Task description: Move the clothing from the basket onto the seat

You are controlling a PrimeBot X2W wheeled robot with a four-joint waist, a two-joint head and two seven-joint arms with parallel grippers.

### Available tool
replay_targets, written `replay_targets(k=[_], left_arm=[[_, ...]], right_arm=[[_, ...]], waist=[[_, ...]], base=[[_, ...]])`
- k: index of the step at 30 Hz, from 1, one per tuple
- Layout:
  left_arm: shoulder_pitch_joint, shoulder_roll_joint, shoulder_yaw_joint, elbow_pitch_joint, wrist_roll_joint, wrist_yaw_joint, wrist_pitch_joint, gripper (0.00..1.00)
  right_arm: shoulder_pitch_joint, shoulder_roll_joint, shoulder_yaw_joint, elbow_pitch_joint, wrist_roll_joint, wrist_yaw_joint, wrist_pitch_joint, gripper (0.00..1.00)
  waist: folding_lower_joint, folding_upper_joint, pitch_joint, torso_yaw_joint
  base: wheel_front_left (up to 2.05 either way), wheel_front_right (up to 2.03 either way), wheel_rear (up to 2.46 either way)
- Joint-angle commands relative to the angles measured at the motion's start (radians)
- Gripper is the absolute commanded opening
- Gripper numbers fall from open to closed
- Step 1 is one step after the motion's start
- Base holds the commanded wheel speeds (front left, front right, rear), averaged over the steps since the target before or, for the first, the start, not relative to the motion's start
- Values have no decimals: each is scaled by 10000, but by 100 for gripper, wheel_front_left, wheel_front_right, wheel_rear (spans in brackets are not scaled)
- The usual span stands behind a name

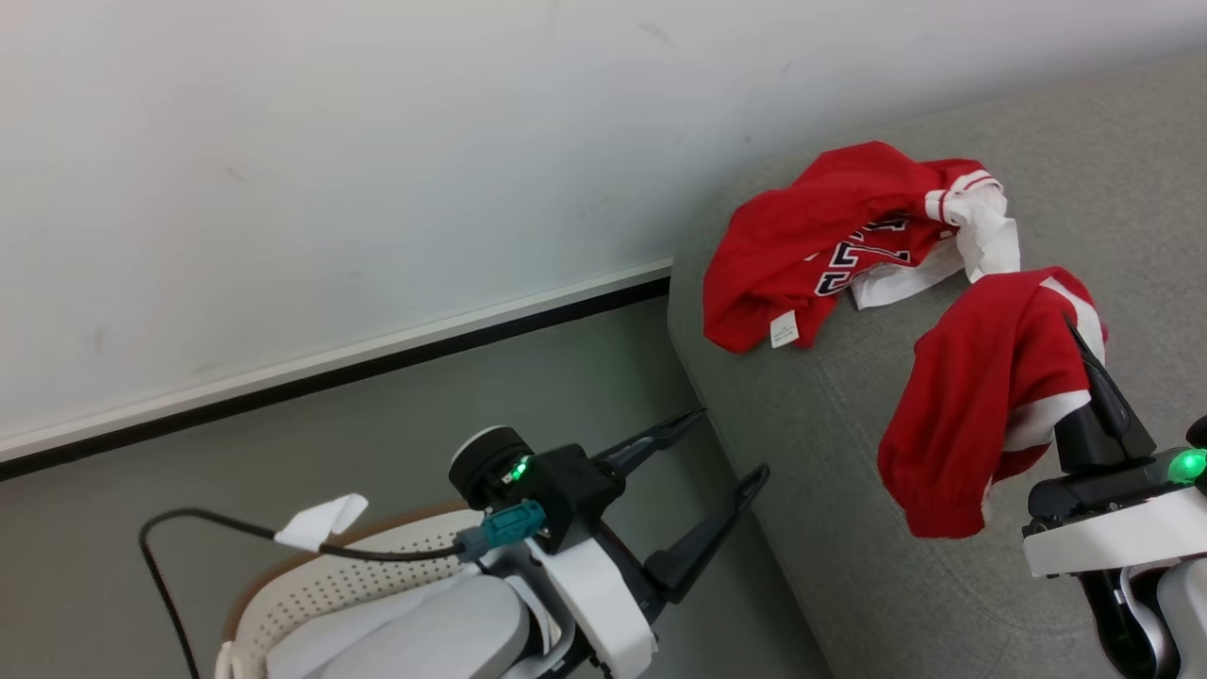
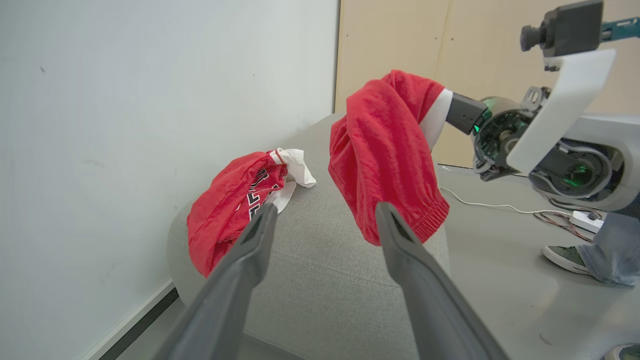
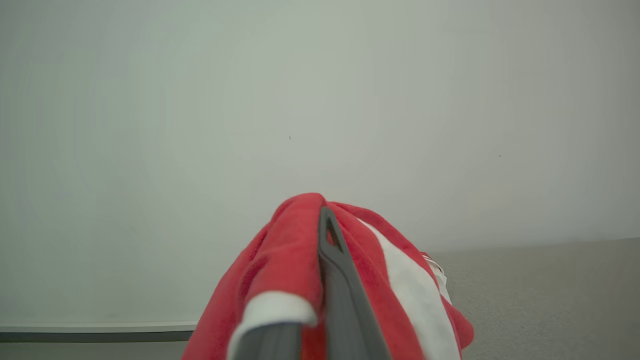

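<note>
One piece of the clothing is across: the lettered garment (image 1: 820, 245) lies crumpled on the seat (image 1: 849, 547), toward its far left corner by the wall, with a white tag showing. The second red garment (image 1: 971, 415) is not down yet. It hangs draped over the right pincer (image 1: 1084, 368), which is closed on a fold of it, nearer and to the right of the first piece. I cannot tell whether its elastic hem touches the cushion. The left pincer (image 1: 728, 443) stands wide open and empty, just off the seat's left edge, above the bare floor between basket (image 1: 321, 585) and seat. What shows of the basket's inside is pale, with no red, though the forearm hides much of it. I judge the job nearly finished: lower the garment, release it, then check the basket.
</note>
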Motion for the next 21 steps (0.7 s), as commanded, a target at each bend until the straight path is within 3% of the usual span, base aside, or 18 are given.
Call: replay_targets(k=[1,11,21], left_arm=[[-119,89,7,52,106,31,-68,100],[-342,125,-74,200,255,-22,-101,100],[-805,424,-29,5,348,-81,259,100]], right_arm=[[178,83,-96,-146,-42,-23,2,0],[203,185,-417,-441,-125,-23,2,0],[-552,324,-1604,-755,-444,-23,2,0]], waist=[[0,-1,290,-399],[0,-1,633,-757],[0,-1,1767,-348]], base=[[0,0,0],[0,0,0],[0,0,0]])
